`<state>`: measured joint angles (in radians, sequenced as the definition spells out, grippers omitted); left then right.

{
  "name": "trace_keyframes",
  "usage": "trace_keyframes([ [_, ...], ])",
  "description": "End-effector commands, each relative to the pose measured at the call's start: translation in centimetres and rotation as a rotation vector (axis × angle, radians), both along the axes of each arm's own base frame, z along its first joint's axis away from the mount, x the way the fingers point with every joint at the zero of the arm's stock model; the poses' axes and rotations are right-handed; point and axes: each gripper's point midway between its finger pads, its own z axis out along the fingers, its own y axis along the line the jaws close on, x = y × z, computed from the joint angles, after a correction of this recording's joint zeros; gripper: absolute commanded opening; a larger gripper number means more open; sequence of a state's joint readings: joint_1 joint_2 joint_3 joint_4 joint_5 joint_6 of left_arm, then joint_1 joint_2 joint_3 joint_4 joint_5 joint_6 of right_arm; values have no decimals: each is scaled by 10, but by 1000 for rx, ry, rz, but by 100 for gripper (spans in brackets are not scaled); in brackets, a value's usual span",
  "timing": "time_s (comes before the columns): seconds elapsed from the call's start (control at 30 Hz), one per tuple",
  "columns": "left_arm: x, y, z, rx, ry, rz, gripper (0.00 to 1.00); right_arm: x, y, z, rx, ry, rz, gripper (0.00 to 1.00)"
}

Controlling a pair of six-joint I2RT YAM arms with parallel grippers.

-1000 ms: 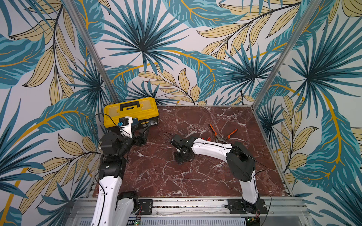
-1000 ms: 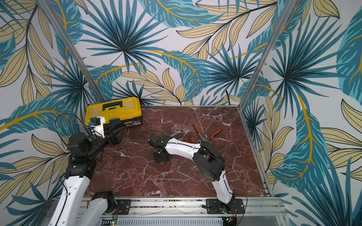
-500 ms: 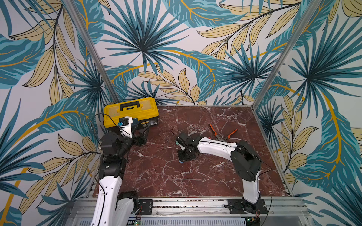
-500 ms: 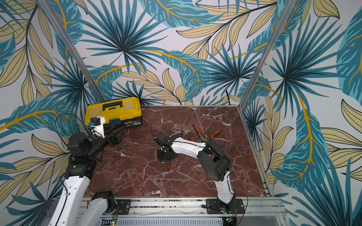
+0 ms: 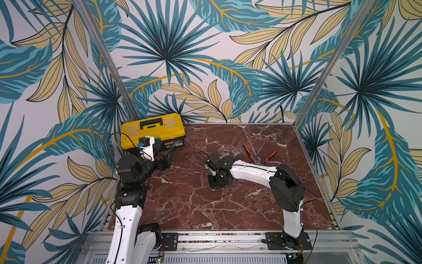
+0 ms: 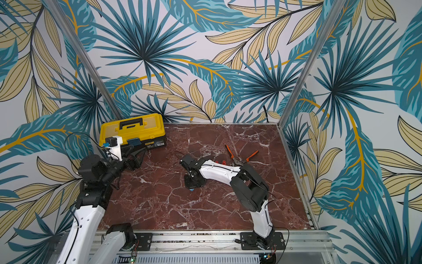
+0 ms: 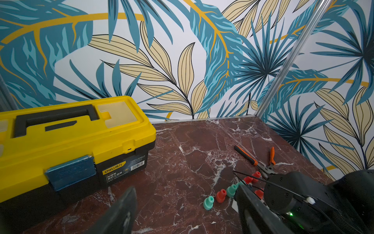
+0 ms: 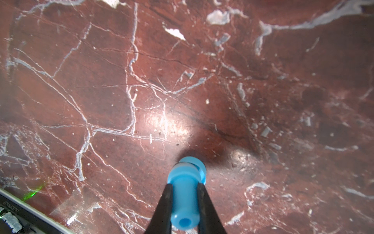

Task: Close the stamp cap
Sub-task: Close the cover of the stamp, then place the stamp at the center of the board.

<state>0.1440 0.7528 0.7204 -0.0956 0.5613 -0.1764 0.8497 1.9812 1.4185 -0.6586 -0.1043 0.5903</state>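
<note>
My right gripper (image 8: 184, 185) is shut on a blue stamp (image 8: 185, 178), gripping its narrow stem. The stamp points down, its wide end at or just above the marble table (image 8: 121, 91). I cannot tell whether that wide end carries the cap. In both top views the right gripper (image 5: 215, 182) (image 6: 194, 182) hangs over mid-table, and only a blue tip of the stamp (image 5: 212, 188) (image 6: 191, 188) shows under it. My left gripper (image 7: 186, 210) stands open with nothing in it, beside the yellow toolbox (image 5: 153, 130).
Several green and red stamps (image 7: 221, 195) lie in a row behind the right wrist, a green one (image 5: 206, 167) at the end. Orange-handled pliers (image 5: 259, 157) (image 7: 261, 162) lie farther back right. The toolbox (image 7: 70, 131) fills the back left corner. Patterned walls enclose three sides.
The right arm's elbow has swung to the right and its wrist has shifted slightly right, still holding the blue stamp. The left arm has not moved.
</note>
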Motion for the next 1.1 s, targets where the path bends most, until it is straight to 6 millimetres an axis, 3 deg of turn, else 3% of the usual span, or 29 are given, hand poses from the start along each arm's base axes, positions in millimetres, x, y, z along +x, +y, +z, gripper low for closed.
trace_keyframes([
  [0.0, 1, 2, -7, -10, 19, 5, 79, -2, -8, 10, -19, -11, 4, 9],
  [0.37, 1, 2, -7, -10, 21, 6, 79, -2, -11, 2, -43, -8, 7, 9],
  [0.53, 1, 2, -7, -12, 22, 3, 79, -4, -16, -17, -88, 19, 13, 9],
  [0.87, 2, 1, -8, -13, 26, 0, 79, -10, -39, -37, -221, 35, 37, 9],
  [1.07, 2, 2, -8, -15, 29, -1, 79, -8, -64, -49, -427, 1, 90, 9],
])
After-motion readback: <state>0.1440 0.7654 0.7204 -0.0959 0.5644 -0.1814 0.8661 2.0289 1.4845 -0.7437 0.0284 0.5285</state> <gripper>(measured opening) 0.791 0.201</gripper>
